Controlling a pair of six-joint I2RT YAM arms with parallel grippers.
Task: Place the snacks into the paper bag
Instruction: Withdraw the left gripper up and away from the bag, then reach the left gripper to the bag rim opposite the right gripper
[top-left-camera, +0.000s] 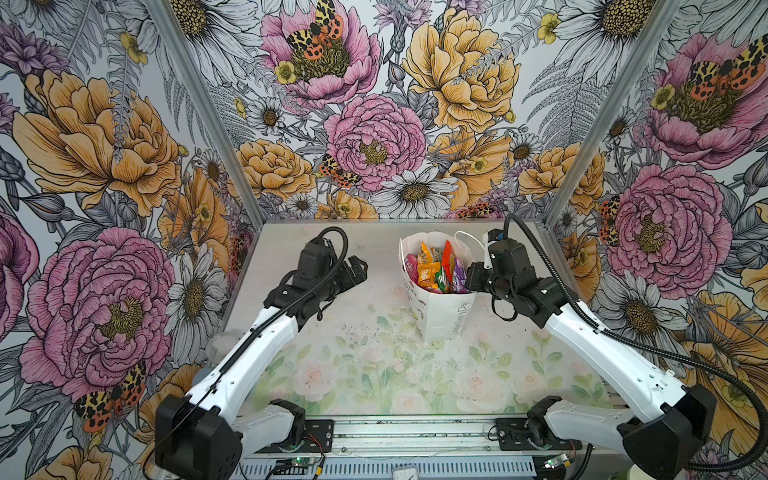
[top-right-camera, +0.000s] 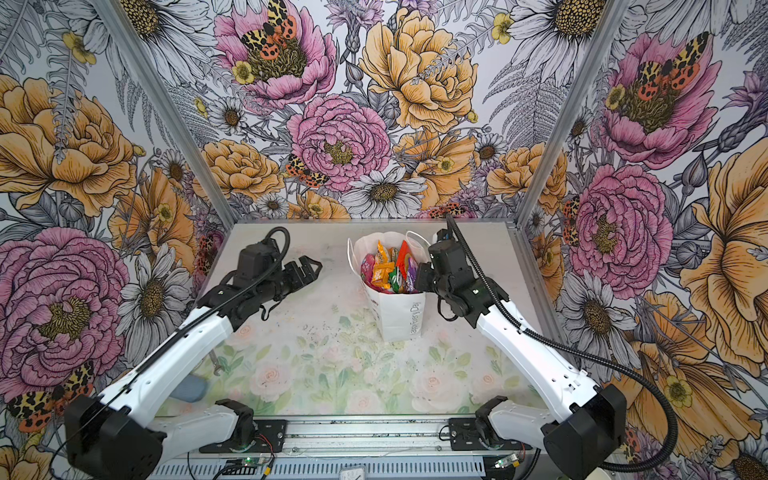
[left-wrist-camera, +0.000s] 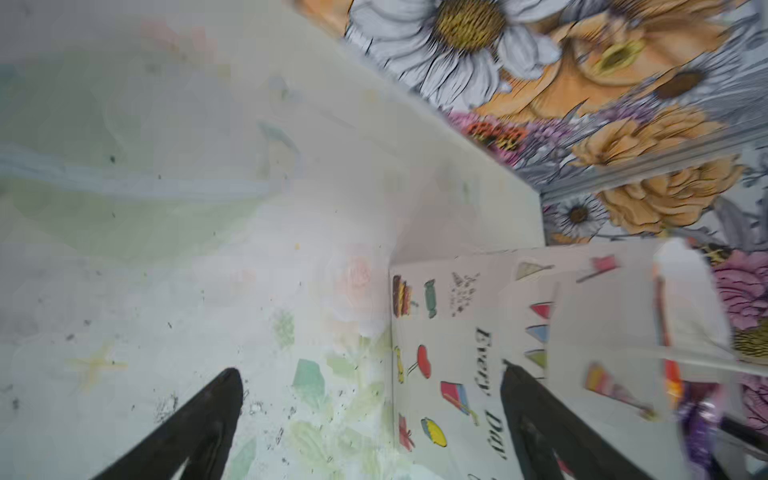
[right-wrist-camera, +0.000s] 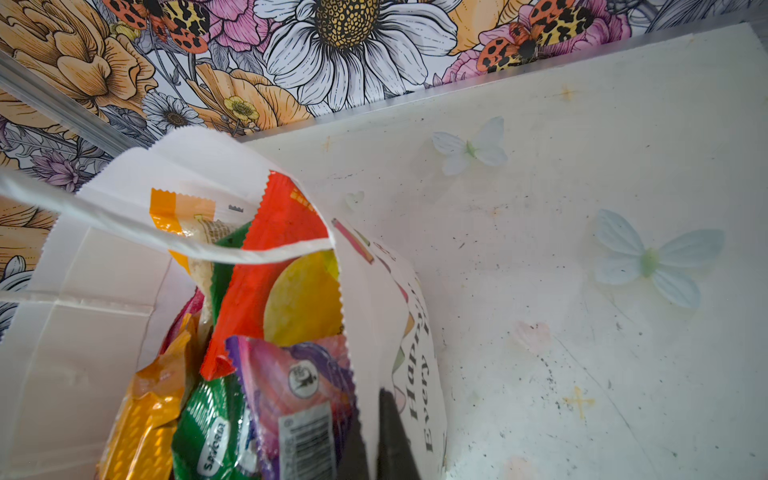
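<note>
The crinkly colourful snack packets (top-left-camera: 436, 270) stood on end inside the tall white paper gift bag (top-left-camera: 441, 318), upright on the pale flowered desk (top-left-camera: 374, 365), right of the middle and near the back wall. I saw no packet left outside. The right jaws, on the right arm (top-left-camera: 582, 332), were clenched on the bag's right-hand rim. The left jaws, on the left arm (top-left-camera: 266, 332), hung released and empty, well apart to the bag's left, with bare desk between. Letting go was still to come.

Tall white paper bag (top-left-camera: 442, 316): matt, lightly creased. Colourful snack packets (top-left-camera: 428, 274) inside it: glossy, crinkly plastic film. Pale floral tabletop (top-left-camera: 374, 374): smooth, matt, speckled with dark grit.
</note>
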